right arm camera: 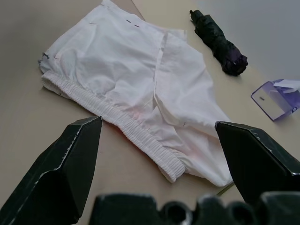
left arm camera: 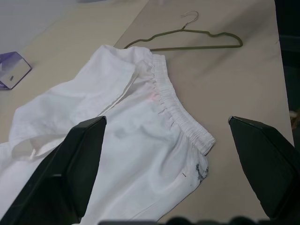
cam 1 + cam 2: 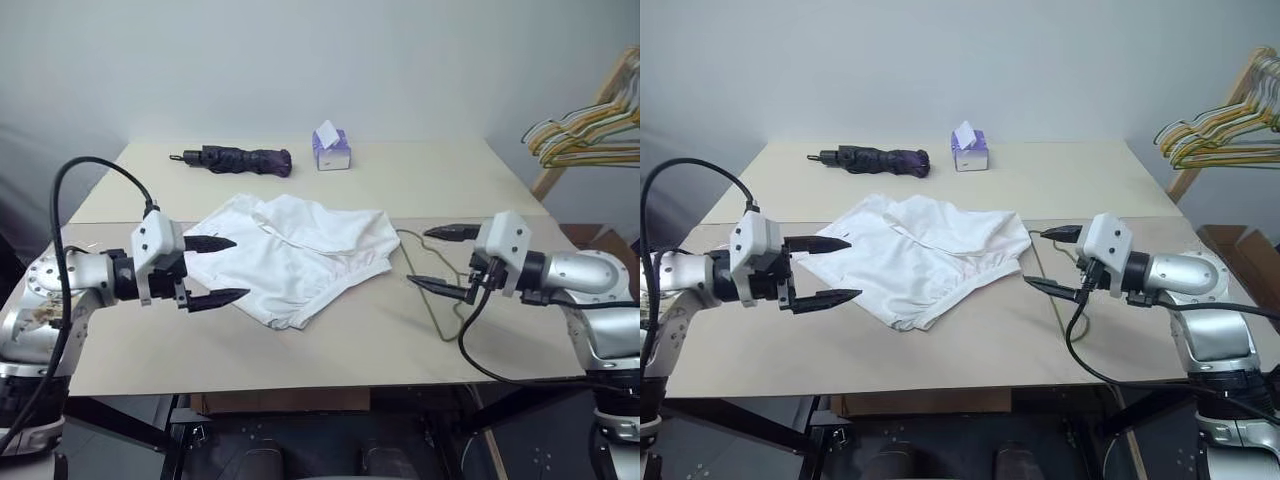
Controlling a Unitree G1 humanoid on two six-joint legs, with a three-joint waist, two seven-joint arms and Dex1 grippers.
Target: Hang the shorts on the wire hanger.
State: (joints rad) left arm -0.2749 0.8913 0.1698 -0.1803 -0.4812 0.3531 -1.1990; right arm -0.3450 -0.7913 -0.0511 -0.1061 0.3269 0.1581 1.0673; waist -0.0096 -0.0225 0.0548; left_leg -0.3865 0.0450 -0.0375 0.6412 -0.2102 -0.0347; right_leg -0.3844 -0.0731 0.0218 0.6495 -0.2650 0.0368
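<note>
White shorts (image 3: 295, 255) lie flat on the bench (image 3: 420, 180), wire hanger (image 2: 187, 38) beside them, untouched. Left gripper (image 3: 215, 271) and right gripper (image 3: 440, 258): jaws open, empty. Nothing hung yet.

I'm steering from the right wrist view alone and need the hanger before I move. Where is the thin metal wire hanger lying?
Observer: The thin grey-olive wire hanger lies flat on the beige table, beside the waistband of the white fabric shorts.
Operator: Is my right gripper near it?
Observer: The right gripper hovers over it, open.
Operator: And the left gripper?
Observer: The left gripper is open at the shorts' opposite edge, holding nothing.
</note>
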